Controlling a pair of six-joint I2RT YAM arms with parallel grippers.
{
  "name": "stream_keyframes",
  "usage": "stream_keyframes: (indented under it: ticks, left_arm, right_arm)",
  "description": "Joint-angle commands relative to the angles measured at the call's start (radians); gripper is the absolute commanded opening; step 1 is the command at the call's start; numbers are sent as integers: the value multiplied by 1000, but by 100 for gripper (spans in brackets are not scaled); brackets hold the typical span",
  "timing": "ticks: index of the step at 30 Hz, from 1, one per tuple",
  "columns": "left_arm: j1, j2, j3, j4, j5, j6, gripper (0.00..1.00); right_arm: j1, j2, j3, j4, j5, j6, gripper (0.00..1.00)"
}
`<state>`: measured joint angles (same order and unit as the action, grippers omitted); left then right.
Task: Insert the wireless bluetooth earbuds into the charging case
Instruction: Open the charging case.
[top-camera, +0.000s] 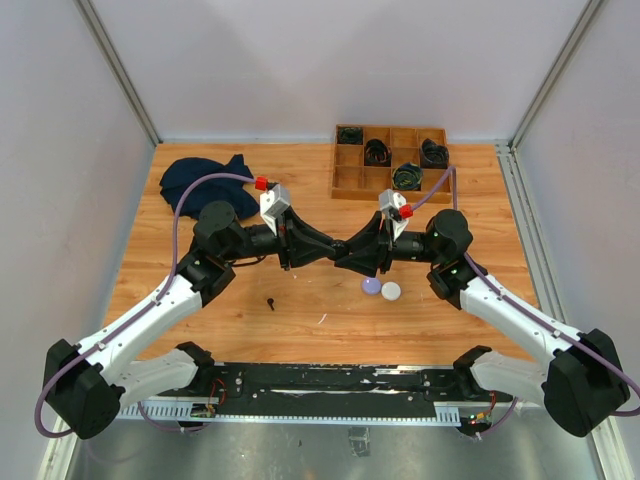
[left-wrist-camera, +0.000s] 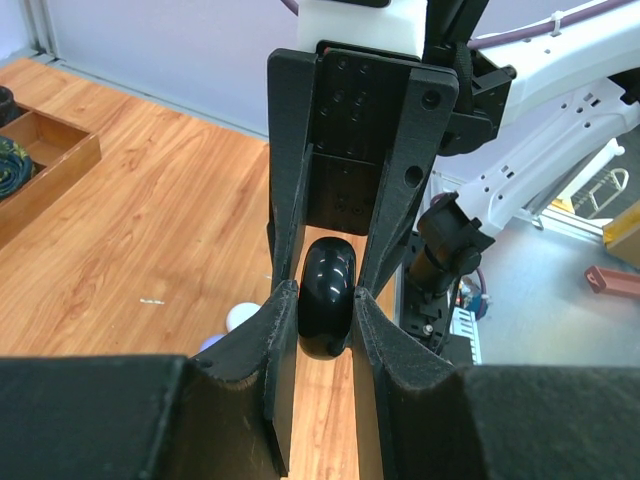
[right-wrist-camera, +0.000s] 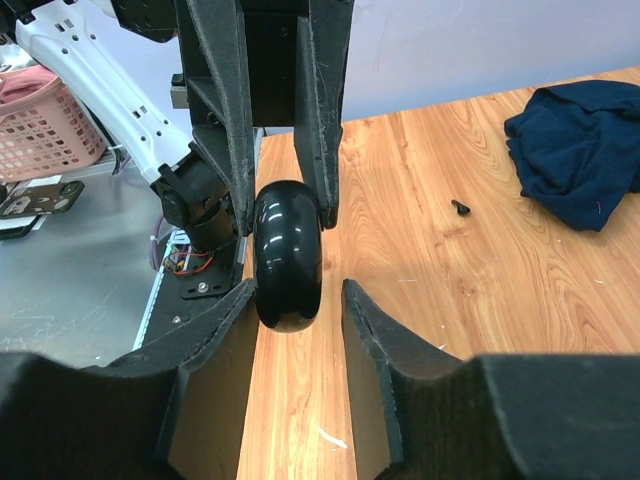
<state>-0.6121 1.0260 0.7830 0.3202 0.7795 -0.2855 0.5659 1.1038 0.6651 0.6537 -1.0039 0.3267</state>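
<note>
A glossy black charging case (left-wrist-camera: 328, 285) hangs in the air between both arms, above the middle of the table. My left gripper (left-wrist-camera: 325, 300) is shut on it, both pads pressing its flat sides. From the opposite side my right gripper (right-wrist-camera: 300, 290) stands open around the same case (right-wrist-camera: 288, 255): its left pad touches the case and the right pad stands apart. From above, the left gripper (top-camera: 335, 252) and right gripper (top-camera: 362, 258) meet tip to tip and hide the case. One tiny black earbud (top-camera: 271, 301) lies on the wood, also seen as the earbud (right-wrist-camera: 460, 207).
A pale purple round case (top-camera: 372, 286) and a white round case (top-camera: 391, 291) lie just below the grippers. A wooden compartment tray (top-camera: 352, 177) with coiled black cables stands at the back right. A dark blue cloth (top-camera: 205, 180) lies at the back left.
</note>
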Motion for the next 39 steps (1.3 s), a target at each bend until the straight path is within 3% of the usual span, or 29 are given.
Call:
stream_keyframes:
  ticks: [1,8,14,16,22,25,28,39]
  left_arm:
    - [-6,-2,-10,39,-4,-2,6]
    - [-8,2,-10,36,-12,0,5]
    - [-9,-8,-10,24,-23,6,5]
    - [-9,-15,-9,18,-27,9,12]
    - [-9,-23,-10,-4,-48,23,54]
    - [-9,-15,-9,-13,-56,28,63]
    - [-9,-5,-6,-22,-74,29,67]
    - [-9,-13,32,-76,-194,22,68]
  right_arm:
    - [17,-8,34,42,10,8,39]
    - [24,3,38,50,13,13,38]
    - [26,8,39,52,9,15,25]
    - [25,8,38,51,6,15,18]
    - [26,3,39,52,10,15,12]
    - [25,0,38,52,9,14,12]
    - [25,-2,37,52,5,13,12]
    - [26,-9,22,52,-5,-5,12]
